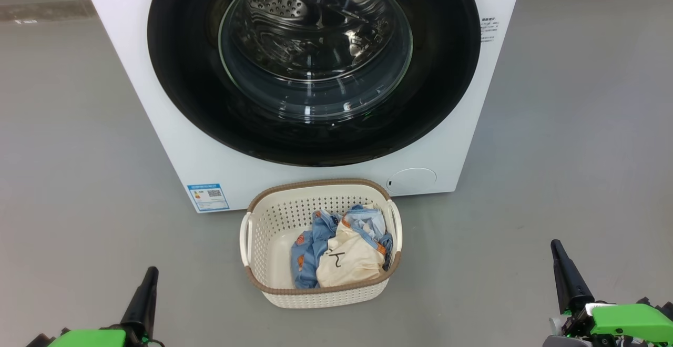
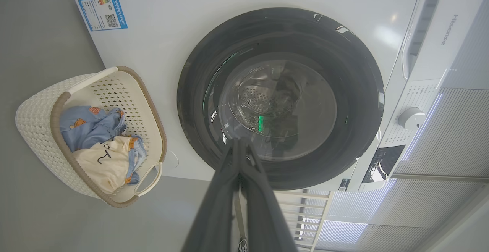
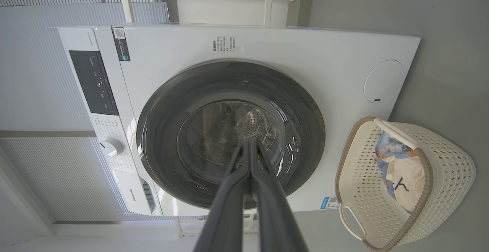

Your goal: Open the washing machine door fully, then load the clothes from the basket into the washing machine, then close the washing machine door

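Low in the head view, the left gripper (image 1: 149, 278) is resting at the bottom left and the right gripper (image 1: 558, 255) at the bottom right, each with a green wrist housing behind it. Both are pointing forward toward the washing machine (image 1: 173, 147) and are hovering above the grey floor (image 1: 79, 152), well apart from each other and touching nothing. In the left wrist view its two dark fingers (image 2: 263, 214) are meeting at the tips, so those jaws are closed and empty. The right wrist view is showing the same: that gripper's jaws are pressed together on nothing.

Between the two grippers and further ahead, the basket (image 1: 273, 215) is standing upright on the floor, just in front of the machine's lower edge. The clothes (image 1: 342, 257) are lying bunched in its right half, a cream piece over light blue fabric with orange prints.

Behind it, the washing machine door (image 1: 179, 73) is sitting slightly ajar, its black ring standing a little off the white front on the right, with the steel drum showing through the glass. On the front panel, a blue label sticker (image 1: 208, 197) is showing at the lower left and a round flap (image 1: 413, 177) at the lower right.
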